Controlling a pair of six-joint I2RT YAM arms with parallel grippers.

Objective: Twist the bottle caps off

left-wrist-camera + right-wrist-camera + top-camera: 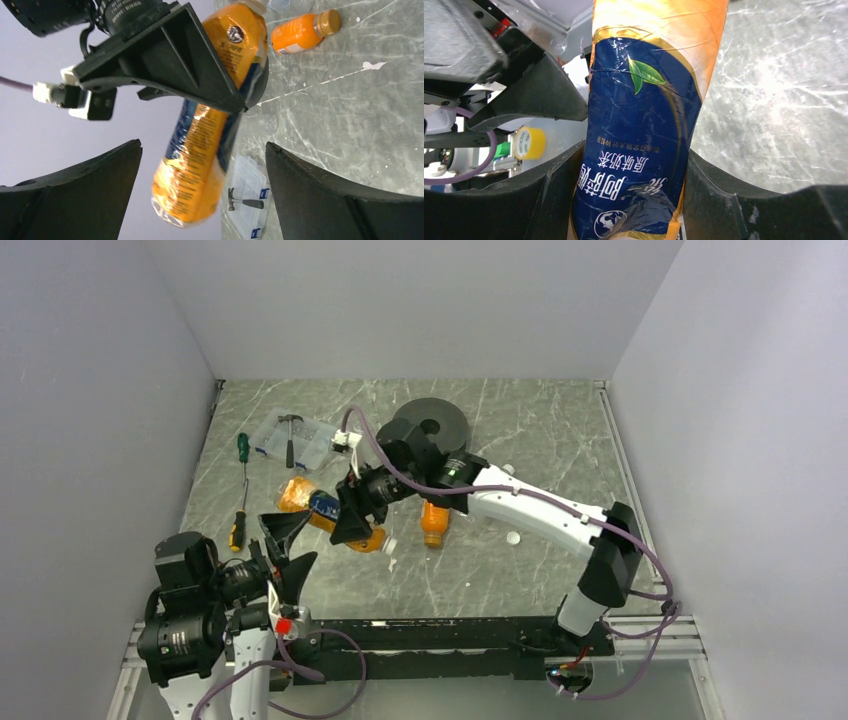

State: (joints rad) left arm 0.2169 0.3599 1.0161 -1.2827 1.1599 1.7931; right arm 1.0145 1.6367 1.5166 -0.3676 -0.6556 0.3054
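My right gripper is shut on the tall orange bottle with the dark blue label and holds it tilted above the table. In the right wrist view both fingers press the label at the gripper. Its white cap points mostly to the right. My left gripper is open, and in the left wrist view the bottle's base hangs between its fingers without touching them. The short stubby orange bottle lies on the table with its orange cap on. The clear bottle is mostly hidden.
A loose white cap lies right of the stubby bottle. A big black disc with a hole sits at the back. A clear box with a hammer and two screwdrivers lie at the left.
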